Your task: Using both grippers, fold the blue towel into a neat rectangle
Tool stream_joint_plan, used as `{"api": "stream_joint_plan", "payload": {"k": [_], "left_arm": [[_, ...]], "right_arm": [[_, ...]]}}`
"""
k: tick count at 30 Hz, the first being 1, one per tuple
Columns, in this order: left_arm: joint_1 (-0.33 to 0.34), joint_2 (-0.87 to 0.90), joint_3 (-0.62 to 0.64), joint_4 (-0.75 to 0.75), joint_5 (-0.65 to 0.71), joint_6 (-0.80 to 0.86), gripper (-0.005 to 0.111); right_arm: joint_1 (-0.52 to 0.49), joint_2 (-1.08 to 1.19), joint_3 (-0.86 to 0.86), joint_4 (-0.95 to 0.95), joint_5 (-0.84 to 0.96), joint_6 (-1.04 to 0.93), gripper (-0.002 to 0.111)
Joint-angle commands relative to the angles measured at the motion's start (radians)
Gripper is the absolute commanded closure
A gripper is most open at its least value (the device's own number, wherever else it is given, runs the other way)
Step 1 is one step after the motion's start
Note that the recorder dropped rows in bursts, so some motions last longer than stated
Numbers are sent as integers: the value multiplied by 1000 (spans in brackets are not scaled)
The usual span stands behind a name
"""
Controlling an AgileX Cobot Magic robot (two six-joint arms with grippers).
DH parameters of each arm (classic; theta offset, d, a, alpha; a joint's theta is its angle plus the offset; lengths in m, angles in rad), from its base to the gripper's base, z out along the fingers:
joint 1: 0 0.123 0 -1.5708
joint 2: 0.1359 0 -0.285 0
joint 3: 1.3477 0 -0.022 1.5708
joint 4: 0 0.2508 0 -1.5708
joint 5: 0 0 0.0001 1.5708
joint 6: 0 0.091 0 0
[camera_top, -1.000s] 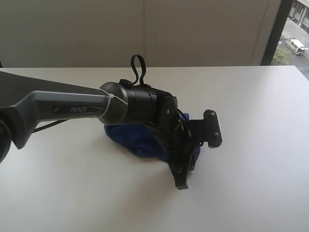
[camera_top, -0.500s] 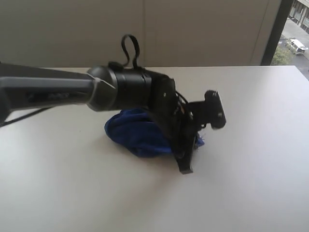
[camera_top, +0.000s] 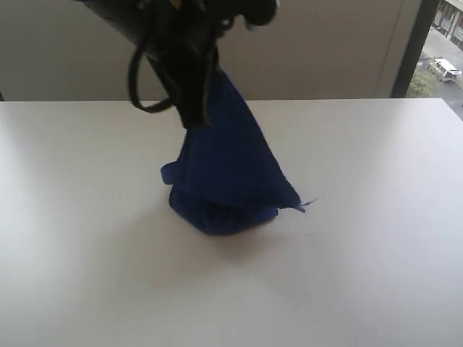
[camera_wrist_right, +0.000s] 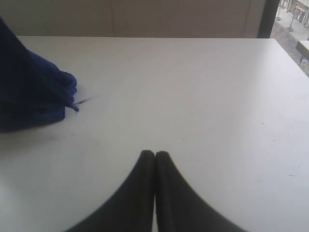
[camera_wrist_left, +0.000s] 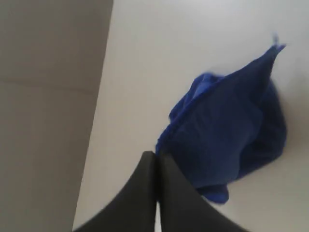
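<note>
Left gripper [camera_top: 195,116] has risen, pinching the soft towel [camera_top: 231,173] up into a draped cone, base bunched on the smooth table [camera_top: 376,231]. Right gripper [camera_wrist_right: 155,154] closed, empty.

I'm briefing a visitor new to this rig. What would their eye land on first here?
The blue towel, hanging in a tall peak from the left gripper near the top of the exterior view, its lower folds bunched on the white table. Next, the right gripper, shut and empty, over the table and clear of the towel.
</note>
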Motion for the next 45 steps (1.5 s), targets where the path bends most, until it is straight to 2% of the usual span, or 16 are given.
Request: {"api": "stream_joint_plan", "payload": {"k": [1, 8, 12, 18, 22, 25, 27, 28, 31, 33, 36, 39, 42, 45], "left_arm": [[31, -84, -5, 121, 162, -103, 107], [75, -184, -5, 133, 267, -103, 107], [75, -219, -5, 142, 324, -101, 107], [75, -232, 12, 142, 456, -99, 107], [75, -232, 74, 132, 446, -99, 107], [75, -232, 127, 88, 399, -99, 107], [75, -232, 163, 62, 363, -95, 107], [75, -232, 179, 51, 348, -94, 107], [75, -232, 228, 14, 277, -72, 107], [75, -232, 255, -51, 217, -16, 107], [75, -232, 287, -202, 92, 101, 107], [75, -232, 298, -380, 28, 264, 107], [75, -232, 297, -495, 18, 368, 107], [75, -232, 297, -538, 35, 377, 107]], "right_arm": [[-6, -7, 7, 0, -5, 4, 108], [-6, -7, 7, 0, -23, 4, 108], [-6, -7, 7, 0, -114, 4, 108], [-6, -7, 7, 51, -486, 145, 108], [-6, -7, 7, 52, -740, 361, 108], [-6, -7, 7, 52, -843, 536, 108], [-4, -7, 7, 18, -806, 685, 108], [0, -7, 7, -39, -725, 740, 108], [36, -7, -59, -302, -329, 955, 108], [81, 12, -97, -329, -197, 962, 108], [172, 114, -161, -271, -184, 825, 108], [273, 276, -266, -203, -107, 656, 108], [366, 483, -378, -114, 39, 427, 108], [441, 702, -478, 46, 106, 78, 108]]}}
